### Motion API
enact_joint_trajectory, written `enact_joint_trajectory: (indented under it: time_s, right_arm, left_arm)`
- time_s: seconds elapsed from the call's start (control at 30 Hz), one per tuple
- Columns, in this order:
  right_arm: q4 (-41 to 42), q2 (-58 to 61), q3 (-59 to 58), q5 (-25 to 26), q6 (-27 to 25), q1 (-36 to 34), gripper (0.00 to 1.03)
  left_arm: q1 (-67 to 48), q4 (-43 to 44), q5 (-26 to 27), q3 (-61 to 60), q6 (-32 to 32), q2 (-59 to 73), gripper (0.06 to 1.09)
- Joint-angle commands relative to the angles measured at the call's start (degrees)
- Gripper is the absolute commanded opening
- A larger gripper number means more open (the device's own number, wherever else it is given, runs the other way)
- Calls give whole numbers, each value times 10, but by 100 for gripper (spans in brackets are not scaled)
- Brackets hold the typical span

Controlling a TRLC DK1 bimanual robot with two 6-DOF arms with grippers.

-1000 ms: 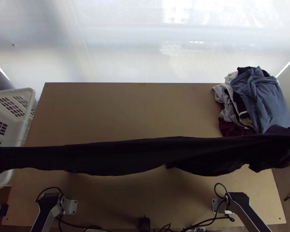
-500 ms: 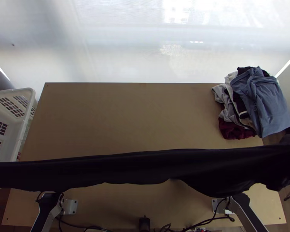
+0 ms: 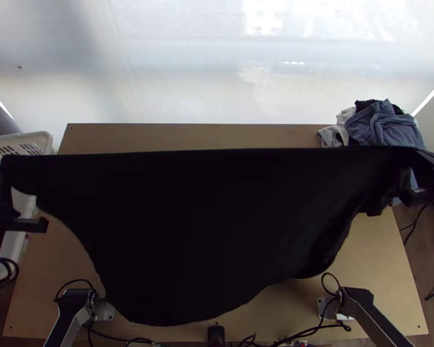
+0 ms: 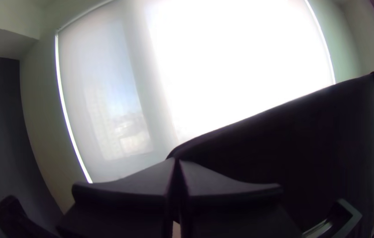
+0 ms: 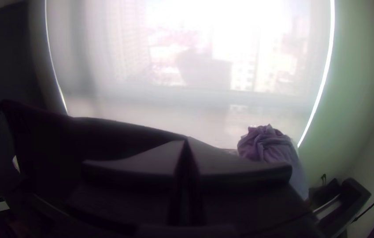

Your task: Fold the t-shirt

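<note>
Closest in, the black t-shirt (image 3: 217, 231) droops its lower edge near the left arm's base (image 3: 107, 312), hanging broad above the table (image 3: 376, 260). Farther out, left tool (image 3: 6, 163) and right tool (image 3: 420, 155) pinch its taut far edge, partly hiding some heaped clothes (image 3: 385, 128).

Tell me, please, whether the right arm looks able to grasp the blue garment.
Probably not: the right gripper is shut on the black t-shirt, so it would likely have to let go before grasping the blue garment.

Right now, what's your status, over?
Left gripper and right gripper shut on black shirt. Shirt stretched between them, hanging over table. Clothes pile at far right, partly behind shirt.
</note>
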Motion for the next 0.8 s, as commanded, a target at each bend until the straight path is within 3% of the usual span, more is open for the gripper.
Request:
enact_joint_trajectory:
  time_s: [0.0, 0.33, 0.5, 0.77]
  right_arm:
    - [117, 84, -148, 1, -19, 44, 3]
    - [281, 222, -303, 10, -66, 77, 3]
    - [368, 298, -302, 38, -73, 64, 3]
    - [452, 405, -229, 86, -87, 83, 3]
  left_arm:
    - [24, 205, 11, -195, 27, 69, 13]
    - [61, 413, 30, -251, 70, 283, 13]
    - [65, 496, 30, -238, 86, 378, 14]
    - [36, 534, 10, -155, 89, 502, 15]
